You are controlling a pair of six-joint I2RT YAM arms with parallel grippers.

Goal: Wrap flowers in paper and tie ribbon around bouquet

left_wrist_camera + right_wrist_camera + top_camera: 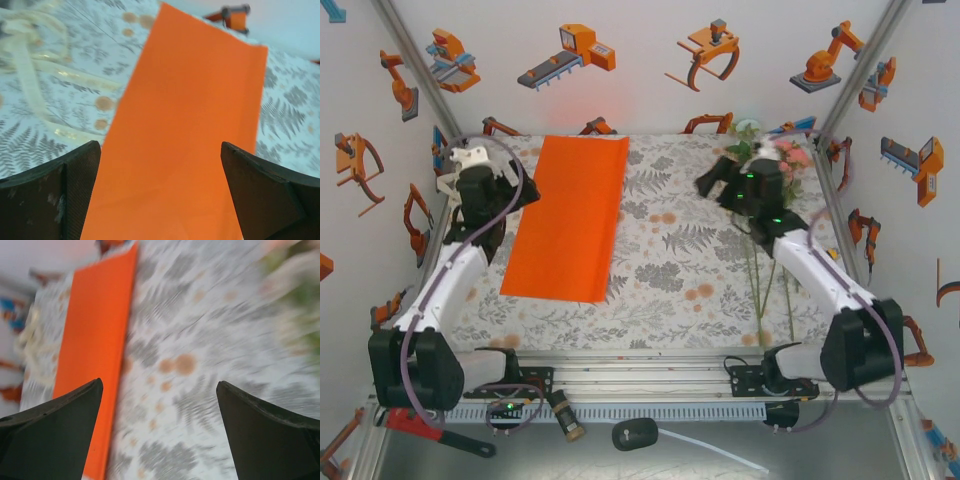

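The orange paper point(568, 215) lies flat on the patterned tablecloth, left of centre. My left gripper point(505, 180) hovers by the sheet's left edge. In the left wrist view the left gripper point(160, 145) stands open, with the paper point(190, 125) beneath it and nothing between its fingers. The cream ribbon point(30, 75) lies loose to the left of the sheet, near the back left corner point(468, 157). The flowers point(785, 155) rest at the back right, stems point(760, 280) running toward me. My right gripper point(715, 180) is open just left of the blooms, over bare cloth point(159, 384).
Printed walls and slanted metal posts point(415, 70) close in the back and sides. On the near ledge lie a red-handled tool point(420, 425) and a black plug point(635, 434) with a white cable. Tablecloth point(670, 250) stretches between the paper and the flowers.
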